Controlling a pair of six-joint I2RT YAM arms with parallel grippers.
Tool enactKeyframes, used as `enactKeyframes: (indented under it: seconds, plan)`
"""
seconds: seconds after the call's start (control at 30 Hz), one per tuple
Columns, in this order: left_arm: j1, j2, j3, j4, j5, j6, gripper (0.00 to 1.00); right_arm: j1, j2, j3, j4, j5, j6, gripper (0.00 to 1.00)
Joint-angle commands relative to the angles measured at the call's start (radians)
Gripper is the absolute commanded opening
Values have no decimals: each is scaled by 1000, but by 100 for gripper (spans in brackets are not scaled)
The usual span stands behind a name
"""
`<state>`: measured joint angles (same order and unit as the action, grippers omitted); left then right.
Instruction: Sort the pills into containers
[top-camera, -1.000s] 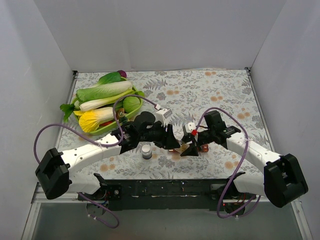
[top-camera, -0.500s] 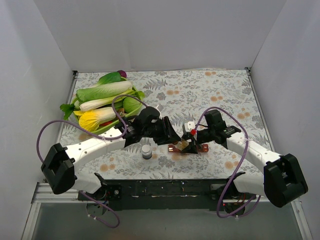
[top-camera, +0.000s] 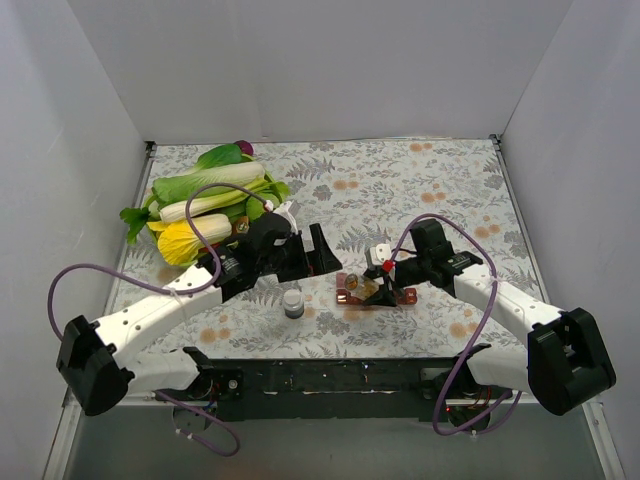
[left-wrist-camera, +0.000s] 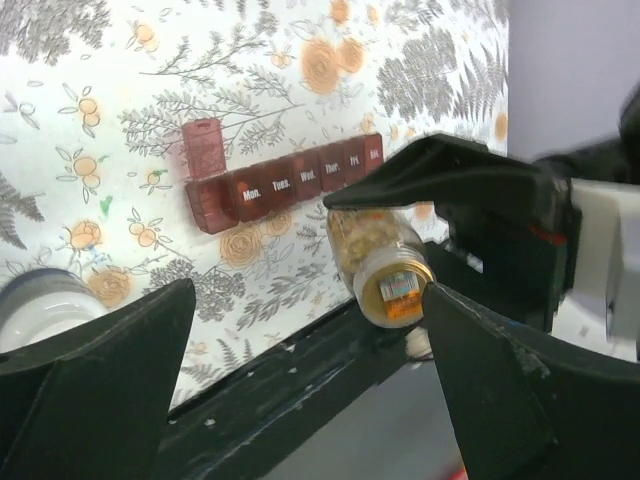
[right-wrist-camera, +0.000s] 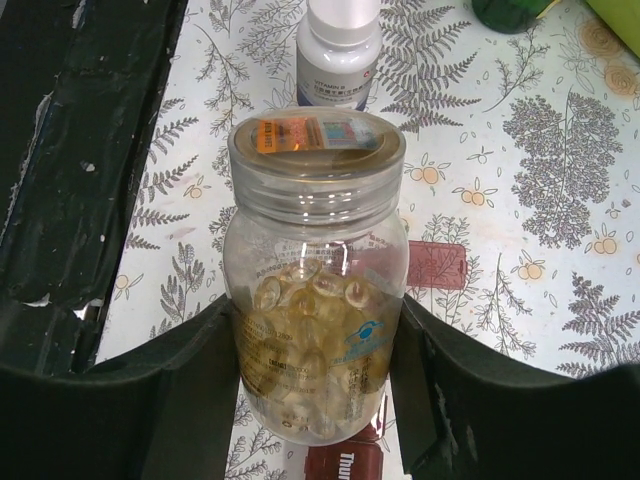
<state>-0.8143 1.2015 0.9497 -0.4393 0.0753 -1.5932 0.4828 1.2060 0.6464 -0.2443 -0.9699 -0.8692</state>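
The containers (left-wrist-camera: 285, 183) are a dark red strip of day-labelled compartments lying on the floral table, and the lid of the end one stands up. The same containers (top-camera: 376, 297) lie under my right gripper (top-camera: 377, 284). That right gripper (right-wrist-camera: 315, 312) is shut on a clear jar (right-wrist-camera: 316, 250) of yellow pills (right-wrist-camera: 310, 330), with the top of the jar (left-wrist-camera: 392, 285) turned toward my left arm. My left gripper (left-wrist-camera: 308, 292) is wide open with nothing between its fingers. In the top view the left gripper (top-camera: 312, 252) hangs left of the jar.
A small grey bottle with a white cap (top-camera: 293, 303) stands left of the strip. A green tray of vegetables (top-camera: 205, 212) fills the back left. The white-capped bottle (right-wrist-camera: 508, 10) shows beyond the jar. The black base rail (top-camera: 320, 378) runs along the near edge.
My left gripper has opened wide and drawn back to the left, away from the jar. The right gripper still holds the jar over the strip.
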Motion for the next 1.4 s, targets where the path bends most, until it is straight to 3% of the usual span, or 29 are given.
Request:
enactKeyframes:
  seconds: [0.0, 0.03, 0.07, 0.17, 0.27, 0.37, 0.63, 0.73, 0.9, 1.2, 1.3, 1.37]
  plan:
    - [1, -114, -46, 141, 171, 388, 98, -4, -2, 45, -53, -55, -53, 3]
    - [0, -137, -101, 189, 252, 559, 98, -3, 6, 56, -71, -61, -65, 4]
    - [0, -161, -138, 239, 414, 632, 98, -3, 10, 62, -90, -73, -79, 4]
    - [-37, -250, -253, 364, 538, 928, 98, -4, 26, 78, -128, -84, -102, 4]
    - [-77, -258, -289, 406, 525, 1131, 98, -3, 26, 78, -131, -84, -105, 4]
    - [-111, -197, -240, 406, 463, 1228, 98, -3, 32, 76, -130, -84, -105, 4]
    - [-151, -54, -160, 427, 359, 1342, 98, -3, 41, 78, -136, -84, -110, 4]
    - [-155, -11, -134, 422, 360, 1337, 93, -3, 41, 78, -139, -84, -113, 4]
    - [-155, 29, -106, 407, 374, 1313, 72, -3, 40, 78, -138, -82, -113, 4]
    - [-158, 67, -91, 395, 357, 1291, 72, -3, 36, 78, -138, -84, -113, 4]
    - [-158, 89, -75, 378, 353, 1291, 65, -3, 36, 78, -138, -84, -113, 4]
    - [-158, 101, -71, 370, 347, 1285, 54, -3, 35, 78, -136, -82, -111, 4]
